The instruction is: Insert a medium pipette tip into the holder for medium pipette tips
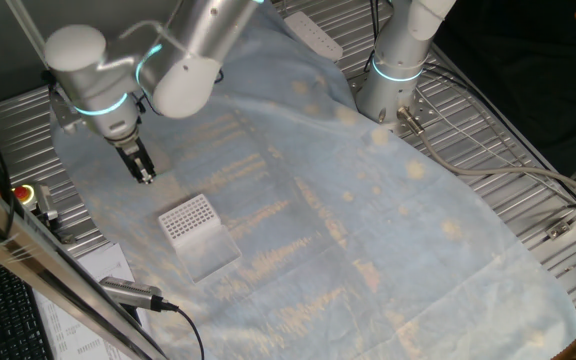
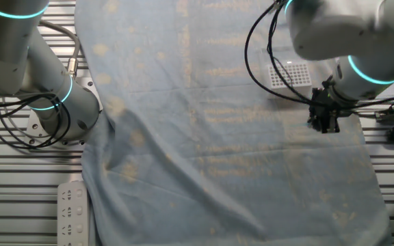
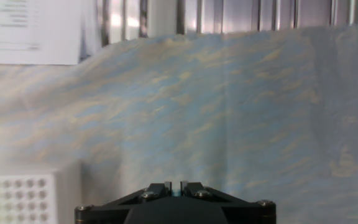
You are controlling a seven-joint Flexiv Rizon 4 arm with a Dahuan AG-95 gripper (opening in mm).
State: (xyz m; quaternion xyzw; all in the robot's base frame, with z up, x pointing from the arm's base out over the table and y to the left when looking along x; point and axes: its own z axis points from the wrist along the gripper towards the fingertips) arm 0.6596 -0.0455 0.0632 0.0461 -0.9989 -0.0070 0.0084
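Observation:
The holder for medium pipette tips (image 1: pixel 194 229) is a small white box with a grid of holes, lying on the pale blue cloth. It also shows in the other fixed view (image 2: pixel 287 73) and at the lower left of the hand view (image 3: pixel 18 198). My gripper (image 1: pixel 145 175) hangs above the cloth, up and to the left of the holder, apart from it. It also shows in the other fixed view (image 2: pixel 325 121). In the hand view the gripper (image 3: pixel 175 188) is shut on the medium pipette tip (image 3: pixel 176 193), a small pale blue-teal sliver between the jaws.
A pale blue cloth (image 1: pixel 348 220) covers the table. A second arm's base (image 1: pixel 393 70) stands at the back. A white power strip (image 1: pixel 313 35) lies at the back edge. Papers (image 3: pixel 30 31) and a metal grille lie beyond the cloth.

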